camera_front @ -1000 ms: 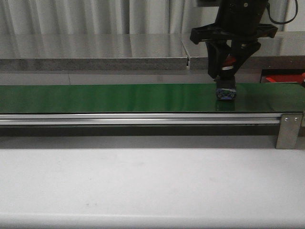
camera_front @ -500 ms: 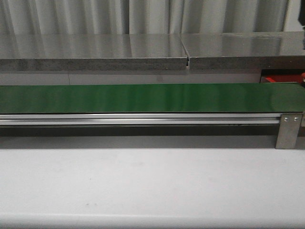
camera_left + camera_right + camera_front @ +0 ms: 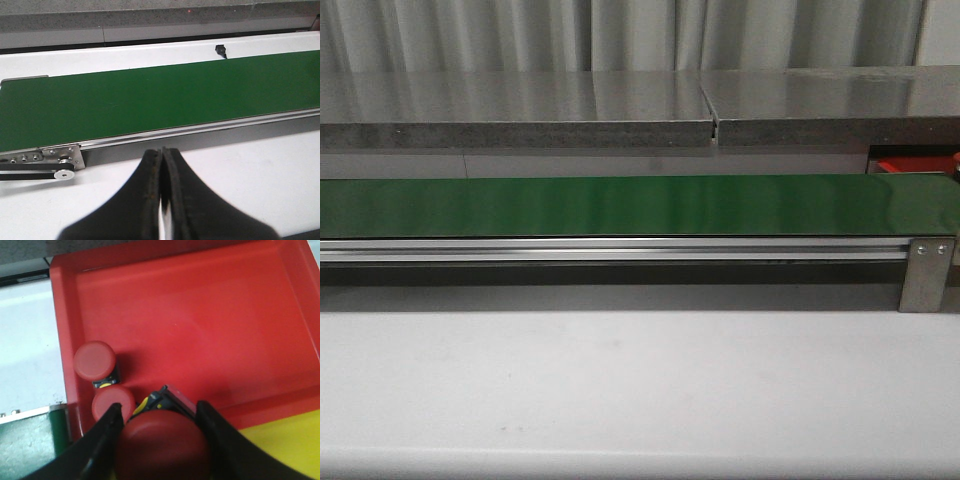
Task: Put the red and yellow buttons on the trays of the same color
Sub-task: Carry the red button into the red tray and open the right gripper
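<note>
Over the red tray, seen from our right wrist, our right hand was pinching a red button, its two dark fingers pressed against either side of the round red cap. That button hung above the tray's near edge, and we could not tell whether it touched the tray floor. Two more red buttons sat inside the tray, close to one side wall: one upright with its black base showing, the other just beside the held button. Beside the red tray lay a yellow tray, only a corner of it visible. A strip of the green belt showed at the other corner.

From our left wrist, our left hand had its fingers pressed together, holding nothing, above the white desk near the conveyor's metal rail. The green belt carried nothing.

In the front view, neither arm appeared; we saw the bare green belt, and a sliver of the red tray at the far right
</note>
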Robot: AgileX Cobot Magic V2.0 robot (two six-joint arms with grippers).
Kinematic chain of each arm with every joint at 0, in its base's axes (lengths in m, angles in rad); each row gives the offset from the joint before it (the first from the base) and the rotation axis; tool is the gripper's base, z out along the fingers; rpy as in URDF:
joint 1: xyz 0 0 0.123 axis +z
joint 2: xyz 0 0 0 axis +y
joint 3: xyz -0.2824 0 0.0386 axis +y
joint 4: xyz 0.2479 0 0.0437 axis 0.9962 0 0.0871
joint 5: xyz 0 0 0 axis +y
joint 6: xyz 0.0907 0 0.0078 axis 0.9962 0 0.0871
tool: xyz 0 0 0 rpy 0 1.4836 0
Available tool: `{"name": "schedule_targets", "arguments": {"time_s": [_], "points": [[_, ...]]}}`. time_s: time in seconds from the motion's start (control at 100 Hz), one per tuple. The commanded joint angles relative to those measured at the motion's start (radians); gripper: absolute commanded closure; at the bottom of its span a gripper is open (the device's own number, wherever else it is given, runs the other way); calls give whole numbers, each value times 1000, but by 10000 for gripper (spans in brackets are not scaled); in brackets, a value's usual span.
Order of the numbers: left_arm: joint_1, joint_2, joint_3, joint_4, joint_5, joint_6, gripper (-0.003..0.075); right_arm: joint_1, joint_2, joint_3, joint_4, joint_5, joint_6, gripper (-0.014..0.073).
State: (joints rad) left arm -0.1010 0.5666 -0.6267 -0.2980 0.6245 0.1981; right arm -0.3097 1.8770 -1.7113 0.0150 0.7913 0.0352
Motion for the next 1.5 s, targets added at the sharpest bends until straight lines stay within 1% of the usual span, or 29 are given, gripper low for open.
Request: {"name": "schedule_targets", "arguments": {"time_s": [0.0, 0.24, 0.4, 0.65, 0.89, 1.02, 1.09, 1.16, 1.35, 1.4, 1.49], "points": [[-7, 2, -29, -24, -63, -11, 741, -5, -2, -59, 4, -85, -1, 451], [-7, 2, -29, -24, -63, -11, 741, -8, 129, -198, 17, -64, -1, 451], [-7, 2, -29, -24, -63, -11, 741, -9, 191, -258, 21, -48, -1, 451], [-7, 2, -29, -24, -63, -11, 741, -28, 255, -264, 51, -73, 9, 451], [-7, 2, -29, -24, -63, -11, 741, -41, 305, -264, 54, -113, 17, 451], [-7, 2, -29, -24, -63, -11, 741, -42, 316, -264, 66, -120, 17, 431], [-7, 2, -29, -24, -63, -11, 741, -42, 322, -264, 74, -122, 17, 398], [-7, 2, -29, -24, -63, -11, 741, -42, 326, -264, 78, -124, 17, 338], [-7, 2, -29, -24, -63, -11, 741, -42, 331, -264, 79, -138, 16, 95], [-7, 2, -29, -24, -63, -11, 741, -42, 331, -267, 79, -143, 16, 61], [-7, 2, -29, -24, -63, -11, 741, -42, 330, -271, 81, -143, 16, 53]]}}
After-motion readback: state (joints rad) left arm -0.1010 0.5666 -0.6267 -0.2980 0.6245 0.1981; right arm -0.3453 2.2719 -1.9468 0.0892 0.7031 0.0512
